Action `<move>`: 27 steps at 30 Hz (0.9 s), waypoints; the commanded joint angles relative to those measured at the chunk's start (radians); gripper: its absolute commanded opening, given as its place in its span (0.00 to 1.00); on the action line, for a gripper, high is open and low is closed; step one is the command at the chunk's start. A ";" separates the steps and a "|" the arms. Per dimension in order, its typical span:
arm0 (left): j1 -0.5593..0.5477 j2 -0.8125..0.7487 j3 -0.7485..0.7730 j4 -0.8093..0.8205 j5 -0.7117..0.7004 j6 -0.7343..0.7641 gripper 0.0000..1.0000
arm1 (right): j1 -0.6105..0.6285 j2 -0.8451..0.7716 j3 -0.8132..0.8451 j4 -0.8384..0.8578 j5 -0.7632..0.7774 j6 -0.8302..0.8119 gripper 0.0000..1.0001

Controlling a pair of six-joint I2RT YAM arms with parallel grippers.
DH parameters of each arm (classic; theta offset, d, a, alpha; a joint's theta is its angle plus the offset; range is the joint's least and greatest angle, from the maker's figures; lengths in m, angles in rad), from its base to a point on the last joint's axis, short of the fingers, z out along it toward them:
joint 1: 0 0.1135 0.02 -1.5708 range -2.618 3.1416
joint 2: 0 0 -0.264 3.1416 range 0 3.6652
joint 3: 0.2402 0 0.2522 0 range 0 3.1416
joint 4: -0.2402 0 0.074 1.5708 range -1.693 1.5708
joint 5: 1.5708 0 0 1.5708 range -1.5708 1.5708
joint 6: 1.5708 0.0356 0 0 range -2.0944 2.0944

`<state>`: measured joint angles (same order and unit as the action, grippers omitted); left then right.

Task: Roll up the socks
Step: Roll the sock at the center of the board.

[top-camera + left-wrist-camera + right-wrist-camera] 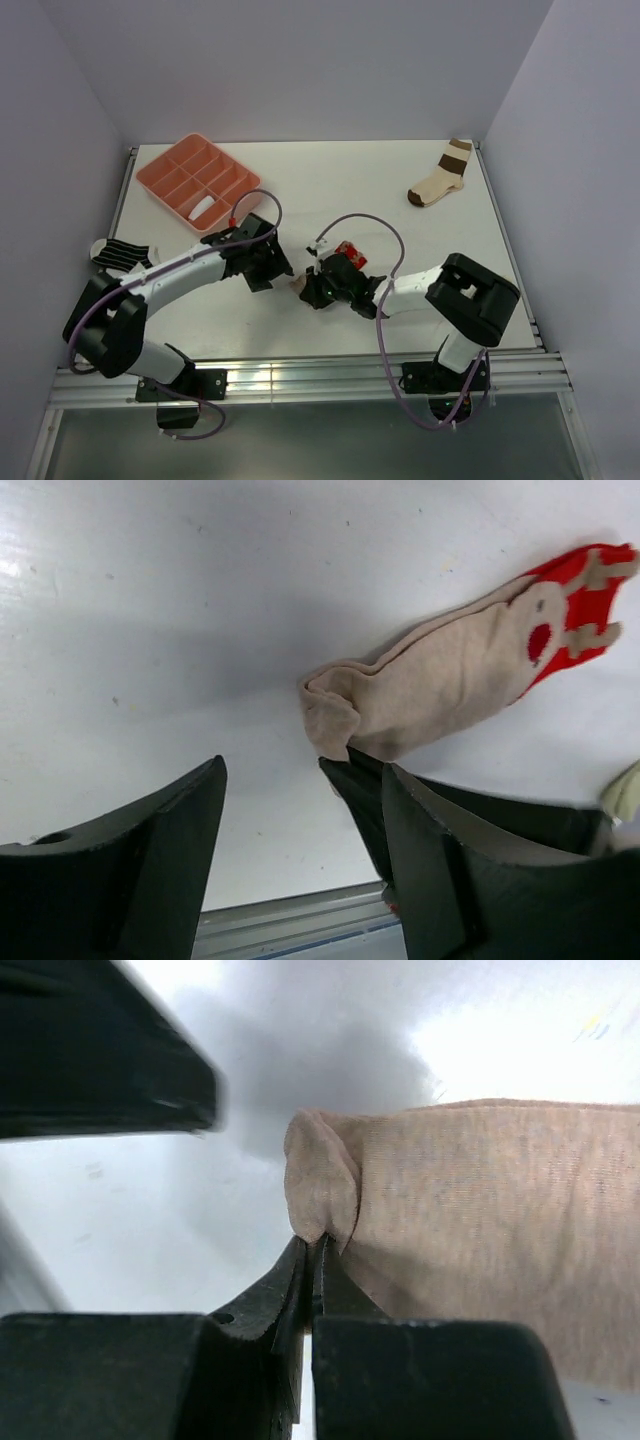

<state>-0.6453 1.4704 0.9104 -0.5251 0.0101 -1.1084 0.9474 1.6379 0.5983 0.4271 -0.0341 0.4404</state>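
The tan sock with a red end [343,254] lies flat at the table's middle, its red end [575,590] pointing away and its tan end folded over [320,1175]. My right gripper [320,1242] is shut on that folded tan end [335,715], pinching a small tuck of fabric. My left gripper [300,770] stands open just left of the sock [450,680], with nothing between its fingers [150,860] and apart from the fabric. One of its fingers [100,1050] shows blurred in the right wrist view. A black-and-white thin-striped sock [120,253] lies at the left edge, beside the left arm.
A pink divided tray [172,165] sits at the back left with a small white item [203,207] in one compartment. A cream sock with broad brown bands [440,180] lies at the back right. The table's metal front rail [290,920] runs just below the grippers.
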 commanded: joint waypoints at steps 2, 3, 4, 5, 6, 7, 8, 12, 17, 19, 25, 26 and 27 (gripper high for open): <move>-0.005 -0.091 -0.088 0.128 -0.006 -0.061 0.70 | -0.093 0.011 -0.083 0.162 -0.354 0.187 0.00; -0.005 -0.105 -0.102 0.157 -0.006 -0.064 0.70 | -0.110 0.019 -0.113 0.242 -0.386 0.214 0.00; -0.005 -0.113 -0.131 0.171 0.010 -0.067 0.70 | -0.142 0.029 -0.129 0.284 -0.450 0.271 0.00; -0.005 -0.117 -0.145 0.183 0.014 -0.071 0.70 | -0.160 0.049 -0.146 0.373 -0.473 0.300 0.00; -0.004 -0.124 -0.172 0.209 0.021 -0.074 0.70 | -0.177 0.062 -0.176 0.416 -0.502 0.326 0.00; -0.005 -0.127 -0.185 0.227 0.030 -0.085 0.69 | -0.209 0.074 -0.190 0.458 -0.541 0.381 0.00; -0.005 -0.130 -0.197 0.244 0.045 -0.088 0.69 | -0.225 0.104 -0.204 0.542 -0.564 0.408 0.00; -0.020 -0.105 -0.226 0.300 0.079 -0.105 0.67 | -0.283 0.204 -0.256 0.741 -0.630 0.536 0.00; -0.056 -0.044 -0.203 0.327 0.097 -0.107 0.64 | -0.323 0.328 -0.290 0.930 -0.667 0.650 0.00; -0.071 -0.016 -0.194 0.332 0.099 -0.105 0.61 | -0.332 0.368 -0.299 0.967 -0.675 0.681 0.00; -0.085 0.059 -0.156 0.318 0.102 -0.093 0.51 | -0.349 0.401 -0.302 1.003 -0.676 0.698 0.00; -0.083 0.065 -0.151 0.316 0.100 -0.091 0.51 | -0.348 0.399 -0.299 0.981 -0.675 0.693 0.00; -0.085 0.082 -0.142 0.316 0.100 -0.090 0.50 | -0.348 0.398 -0.298 0.971 -0.673 0.681 0.00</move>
<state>-0.7235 1.5234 0.7254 -0.2295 0.1081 -1.1984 0.6041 2.0125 0.3199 1.3548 -0.7048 1.1381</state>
